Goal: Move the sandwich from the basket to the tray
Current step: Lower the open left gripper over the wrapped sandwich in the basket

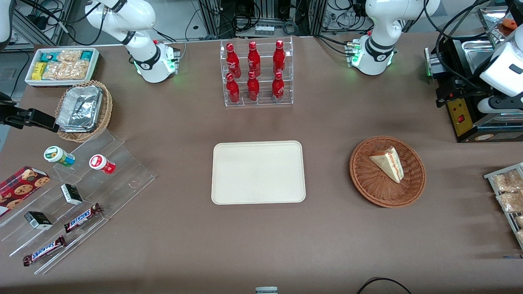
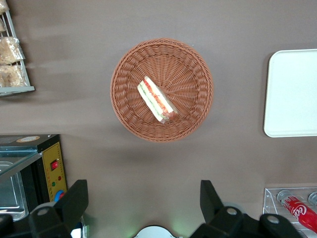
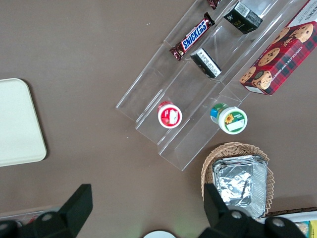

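Note:
The sandwich (image 1: 388, 163) is a pale bread wedge with red, orange and green filling, lying in the round reddish-brown wicker basket (image 1: 367, 188) toward the working arm's end of the table. The cream tray (image 1: 258, 172) lies flat beside the basket, mid-table, with nothing on it. My left gripper (image 1: 499, 102) hangs high above the table, farther from the front camera than the basket. In the left wrist view the gripper (image 2: 143, 191) is open wide and empty, well apart from the sandwich (image 2: 157, 99), the basket (image 2: 129, 109) and the tray (image 2: 292, 94).
A clear rack of red bottles (image 1: 256, 73) stands farther back than the tray. A black appliance (image 1: 461, 102) and a wire rack of snack packets (image 1: 508, 196) flank the basket. Toward the parked arm's end are a tan foil-container basket (image 1: 105, 117) and an acrylic snack display (image 1: 69, 196).

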Robot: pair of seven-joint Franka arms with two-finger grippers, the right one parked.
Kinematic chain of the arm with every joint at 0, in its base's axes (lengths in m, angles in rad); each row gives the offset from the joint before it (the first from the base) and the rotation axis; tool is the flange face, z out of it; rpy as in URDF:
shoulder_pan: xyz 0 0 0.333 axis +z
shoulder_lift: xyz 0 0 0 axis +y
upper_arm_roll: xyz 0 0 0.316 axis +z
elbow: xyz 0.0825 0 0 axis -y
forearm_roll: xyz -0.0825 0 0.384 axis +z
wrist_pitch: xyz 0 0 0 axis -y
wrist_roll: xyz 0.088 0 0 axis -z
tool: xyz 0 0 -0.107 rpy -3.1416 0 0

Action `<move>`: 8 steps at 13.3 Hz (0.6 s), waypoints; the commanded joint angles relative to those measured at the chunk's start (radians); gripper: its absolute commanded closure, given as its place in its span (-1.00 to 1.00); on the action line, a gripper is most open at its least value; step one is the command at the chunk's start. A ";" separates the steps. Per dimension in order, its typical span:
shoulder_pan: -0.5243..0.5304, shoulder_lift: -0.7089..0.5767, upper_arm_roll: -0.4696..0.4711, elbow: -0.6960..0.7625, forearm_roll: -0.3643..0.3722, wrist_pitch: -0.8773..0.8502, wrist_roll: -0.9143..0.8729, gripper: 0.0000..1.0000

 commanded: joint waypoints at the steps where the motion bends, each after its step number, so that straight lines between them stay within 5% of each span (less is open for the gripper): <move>1: 0.001 0.002 -0.005 0.011 0.005 -0.023 -0.007 -1.00; 5: 0.004 -0.016 0.003 -0.139 0.011 0.026 -0.002 -1.00; 8: 0.007 -0.018 0.006 -0.308 0.013 0.225 -0.052 -1.00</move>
